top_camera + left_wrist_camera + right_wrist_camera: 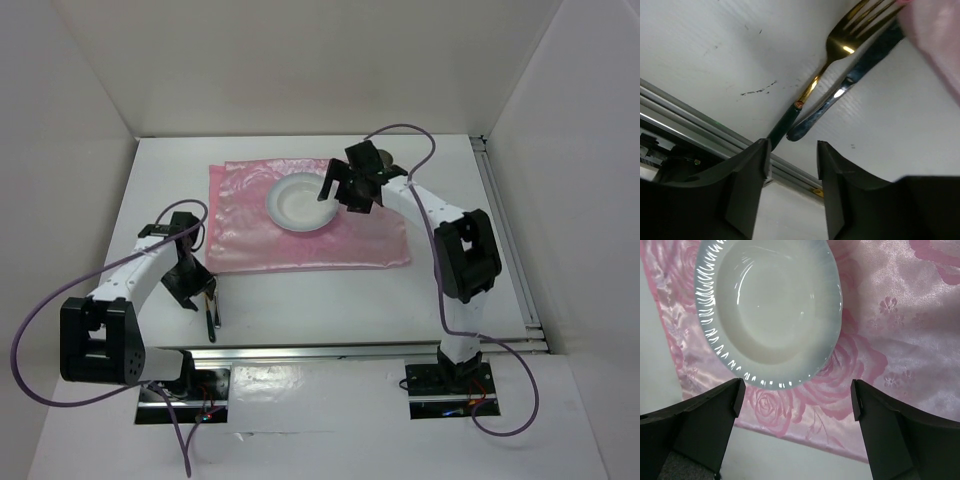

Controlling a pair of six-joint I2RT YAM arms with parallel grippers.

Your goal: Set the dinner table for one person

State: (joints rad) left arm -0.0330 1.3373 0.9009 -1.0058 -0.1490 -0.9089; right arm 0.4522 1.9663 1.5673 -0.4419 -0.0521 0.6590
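On the white dinner table (450, 290) lies a pink rose-patterned mat (250, 235) with a white plate (300, 203) on it. My right gripper (340, 195) hovers open over the plate's right rim; in the right wrist view the plate (770, 310) sits just beyond the wide-apart gripper (797, 395), nothing between its fingers. A gold fork (840, 45) with a dark handle and a dark shiny knife (850, 80) lie side by side on the table near the front rail. My left gripper (792, 160) is open right behind their handle ends, holding nothing.
The metal rail (700, 120) runs along the table's near edge close to the utensils (211, 312). The mat's corner (940, 40) lies just past the fork tines. White walls enclose the table on three sides.
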